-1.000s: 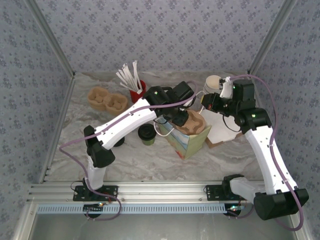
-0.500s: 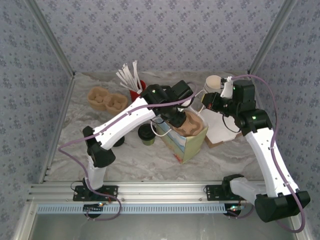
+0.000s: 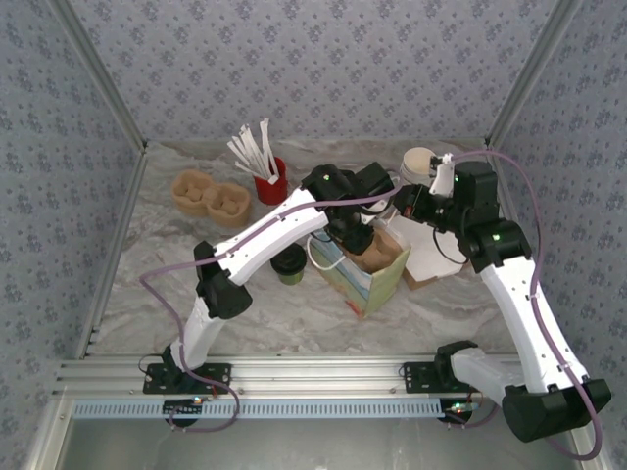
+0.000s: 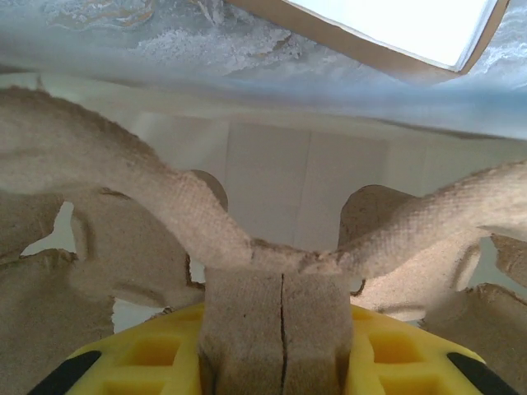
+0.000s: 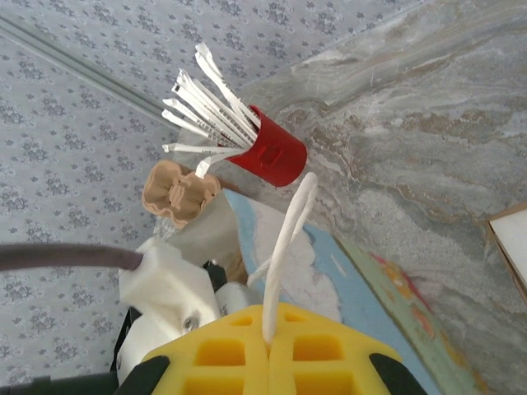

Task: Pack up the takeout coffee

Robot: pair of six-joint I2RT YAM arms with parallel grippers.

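Two grippers are busy: your left gripper [image 4: 281, 333] is pinching the carrier [image 4: 148, 197] inside the bag [image 3: 364, 281], and your right gripper [image 5: 269, 350] is pressing together on the handle [image 5: 290, 230]. The coffee [image 3: 288, 262] is waiting at the bag's nine o'clock; probably you are releasing next, then fetching it.

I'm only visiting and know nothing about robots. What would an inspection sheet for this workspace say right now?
Surface: marbled tabletop, no spills seen.
Job's things: takeout coffee stands lidded beside the gift bag, not yet packed.
Clutter: red cup of white sticks, spare pulp trays, white cup stack, flat box.
Grippers: left gripper shut on pulp carrier in the bag's mouth; right gripper shut on bag handle.
Cables: purple cable along each arm.
Surroundings: blue patterned walls.
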